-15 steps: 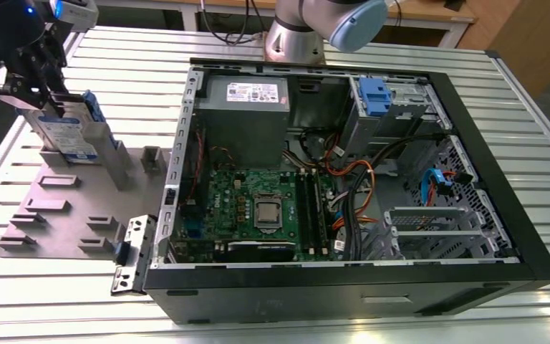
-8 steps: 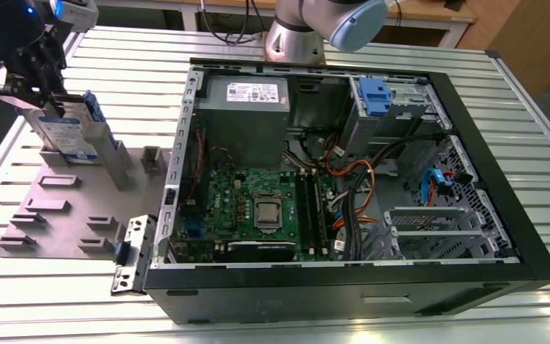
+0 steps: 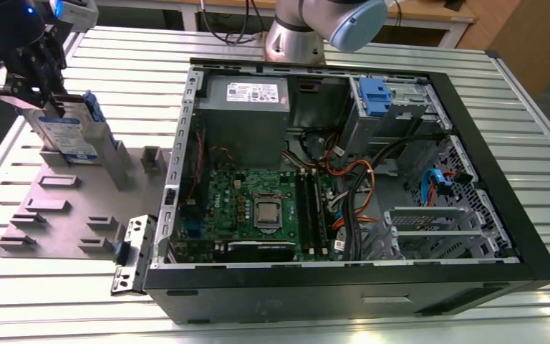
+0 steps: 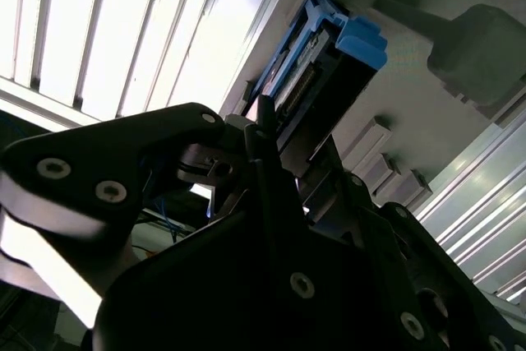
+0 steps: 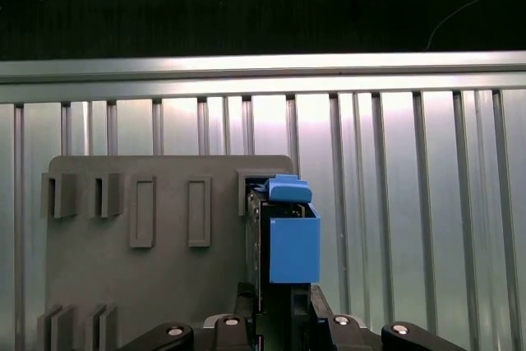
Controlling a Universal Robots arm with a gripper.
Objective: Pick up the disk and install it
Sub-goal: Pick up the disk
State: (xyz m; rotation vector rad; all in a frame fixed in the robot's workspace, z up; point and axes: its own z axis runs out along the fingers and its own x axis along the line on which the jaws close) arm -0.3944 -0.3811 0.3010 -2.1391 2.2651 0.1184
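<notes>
**benchrat:** What's the bench looking like from your end?

**me:** Slatted aluminium table (image 3: 55,315). There's an open black PC case (image 3: 351,290) dead centre in the exterior view, lying on its side so I'm looking straight at the motherboard (image 3: 256,208). The grey power supply (image 3: 246,115) is at 12 o'clock inside the case, and a blue-latched drive cage (image 3: 374,97) is at about 1. A grey fixture plate (image 3: 65,222) lies flat on the table at 9 o'clock, just beside the case.

**benchrat:** And the drive?

**me:** The disk (image 3: 69,136) is up at 10 o'clock, standing on edge at the far corner of that plate, label facing the camera. In the first wrist view its blue carrier (image 5: 293,248) lines up with the plate's corner slot. I can't tell if it's seated or just clear of the slot.

**benchrat:** Claw?

**me:** The gripper (image 3: 54,109) sits on the disk's upper end, with its fingers (image 4: 259,133) pinching the disk from both sides.
</notes>
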